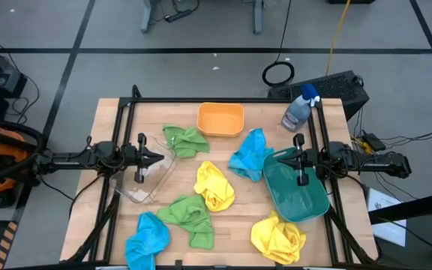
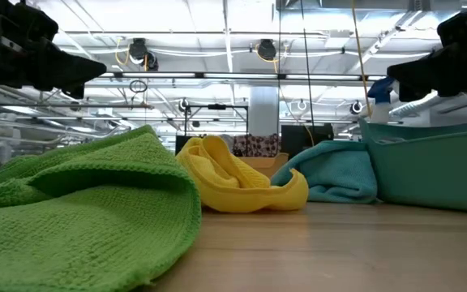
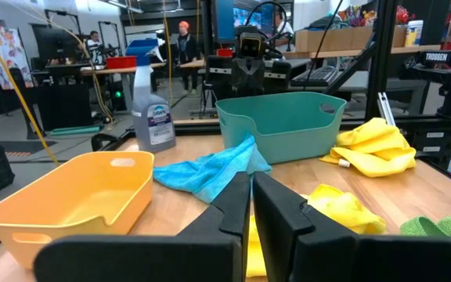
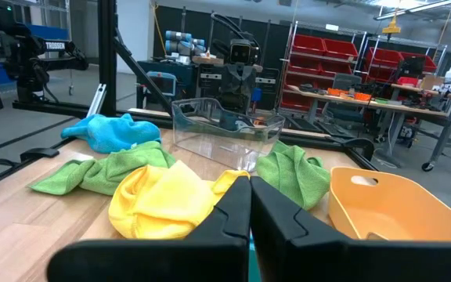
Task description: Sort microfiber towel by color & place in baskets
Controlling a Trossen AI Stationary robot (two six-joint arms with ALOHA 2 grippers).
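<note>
So far nothing is sorted: all six towels lie loose on the bench point(image 1: 111, 112) and the three baskets hold none of them. The left gripper point(image 1: 156, 157) hangs over the clear basket point(image 1: 147, 178) near the left edge, its jaws pressed together and empty; the right gripper point(image 1: 285, 157) hangs over the teal basket point(image 1: 297, 191) near the right edge, jaws likewise closed on nothing. The orange basket point(image 1: 220, 119) sits at the middle of the far edge, with a spray bottle point(image 1: 299, 109) towards the far right corner. One green towel point(image 1: 185, 139) lies between the clear and orange baskets, touching the clear one's rim; the other green towel point(image 1: 188, 218) sprawls near the middle of the near edge. A blue towel point(image 1: 249, 154) rests against the teal basket's far left side, and the second blue towel point(image 1: 147, 241) sits at the near edge towards the left corner. One yellow towel point(image 1: 214, 186) is at the bench's centre, the other yellow towel point(image 1: 278, 238) near the near right corner, just beside the teal basket. The sensible opening, I judge, is for each arm to take the cloth closest to it. Jaws should open wide and come down on a raised fold, pinching the bunched top, not the flat weave, then lift clear before travelling, since these cloths drag and may snag a neighbour or a basket rim.
</note>
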